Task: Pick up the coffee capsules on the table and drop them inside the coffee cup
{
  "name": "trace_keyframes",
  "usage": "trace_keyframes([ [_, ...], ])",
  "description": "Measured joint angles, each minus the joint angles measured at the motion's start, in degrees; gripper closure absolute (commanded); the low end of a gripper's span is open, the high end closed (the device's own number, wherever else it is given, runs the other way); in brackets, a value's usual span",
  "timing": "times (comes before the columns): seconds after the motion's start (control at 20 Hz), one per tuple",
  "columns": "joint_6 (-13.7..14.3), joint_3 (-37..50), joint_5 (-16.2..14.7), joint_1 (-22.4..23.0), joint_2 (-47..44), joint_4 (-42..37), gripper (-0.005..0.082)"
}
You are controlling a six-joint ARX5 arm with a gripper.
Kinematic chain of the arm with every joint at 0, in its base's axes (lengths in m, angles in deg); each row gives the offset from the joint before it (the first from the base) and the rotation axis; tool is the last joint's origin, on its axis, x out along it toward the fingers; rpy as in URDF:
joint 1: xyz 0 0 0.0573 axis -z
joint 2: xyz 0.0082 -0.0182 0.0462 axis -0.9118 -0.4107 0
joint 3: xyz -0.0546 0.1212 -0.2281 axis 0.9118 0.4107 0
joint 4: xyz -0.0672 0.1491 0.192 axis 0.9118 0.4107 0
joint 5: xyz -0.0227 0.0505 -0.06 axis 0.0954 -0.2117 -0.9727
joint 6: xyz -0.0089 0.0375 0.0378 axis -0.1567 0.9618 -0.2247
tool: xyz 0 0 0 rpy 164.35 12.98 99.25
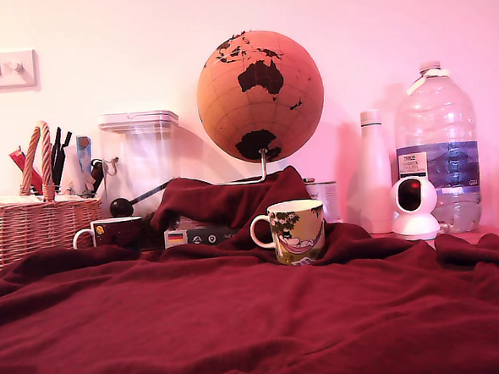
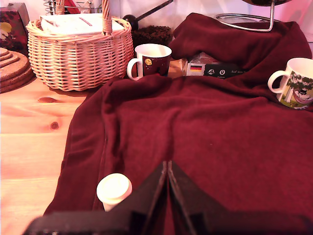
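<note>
Although only the dark fingers of the hand (image 2: 167, 169) were caught by the wrist view, they were seen pressed together to a single seam with nothing between them, so the hand was judged clenched and empty. One white coffee capsule (image 2: 114, 189) was seen upright on the red fleece covering the surface (image 2: 205, 132), just beside the closed fingers and on the side toward the bare wooden edge of the surface. Its rounded end faced upward, so no long axis needing alignment could be read from above. The coming move was judged to depend on this offset: the fingers would have to be parted and shifted sideways toward the capsule before any descent.

The cream coffee cup (image 2: 295, 84) with the cartoon picture was seen well away from the capsule, at the far opposite side of the cloth, its handle turned toward the dark mug (image 2: 150, 61) by the wicker basket (image 2: 78, 54). From the exterior view the coffee cup (image 1: 296, 230) was seen standing upright in front of the globe (image 1: 260, 95).

Neither the arm nor the capsule was shown in the exterior view, the capsule presumably being hidden by folds of cloth. Whether further capsules lay on the surface could not be told. The cup's interior was not visible.
</note>
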State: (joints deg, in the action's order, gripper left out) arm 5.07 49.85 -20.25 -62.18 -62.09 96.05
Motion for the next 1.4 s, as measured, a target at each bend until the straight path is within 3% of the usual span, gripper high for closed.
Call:
trace_keyframes([
  [0.5,-1.6,0.0,0.0,0.0,2.5,-2.1,0.0765],
  [0.55,-1.6,0.0,0.0,0.0,2.5,-2.1,0.0672],
  [0.65,-2.6,0.0,0.0,0.0,2.5,-2.1,0.0281],
  [0.7,-4.7,0.0,0.2,0.0,2.5,-2.1,0.0136],
  [0.75,-5.8,0.0,0.3,0.0,2.5,-2.1,0.0068],
  [0.9,-6.4,0.0,0.2,0.0,2.5,-2.7,0.0058],
  [1.0,-8.5,0.0,0.2,0.0,2.5,-3.5,0.0058],
  [1.4,-8.9,0.0,3.4,0.0,2.5,-0.9,0.0058],
])
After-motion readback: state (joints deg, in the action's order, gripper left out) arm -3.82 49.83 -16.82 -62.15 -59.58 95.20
